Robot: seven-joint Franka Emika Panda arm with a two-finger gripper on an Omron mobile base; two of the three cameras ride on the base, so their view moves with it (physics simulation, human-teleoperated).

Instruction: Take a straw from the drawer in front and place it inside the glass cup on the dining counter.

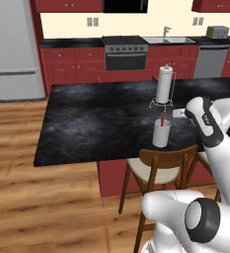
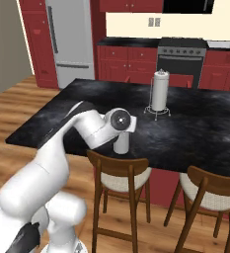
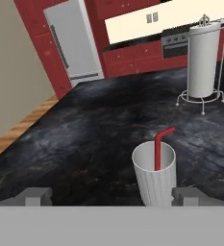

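The glass cup [image 3: 154,177] stands upright on the dining counter [image 3: 84,134], with the dark red straw [image 3: 159,148] leaning inside it, its bent top over the rim. My gripper [image 3: 112,197] is open, its fingertips [image 3: 188,194] spread wide just short of the cup and touching nothing. From the left base, the cup [image 1: 161,134] with the straw [image 1: 163,120] sits near the counter's [image 1: 96,123] front edge, and my gripper [image 1: 178,113] hovers to its right, slightly above. From the right base, my wrist covers only the top of the cup [image 2: 120,145]. The drawer is out of view.
A white paper-towel roll [image 1: 164,85] [image 2: 160,91] [image 3: 203,62] on a wire stand is on the counter behind the cup. Wooden stools [image 1: 158,168] [image 2: 119,173] are tucked at the near edge. Beyond the counter are a fridge [image 1: 15,49] and a stove [image 1: 125,54].
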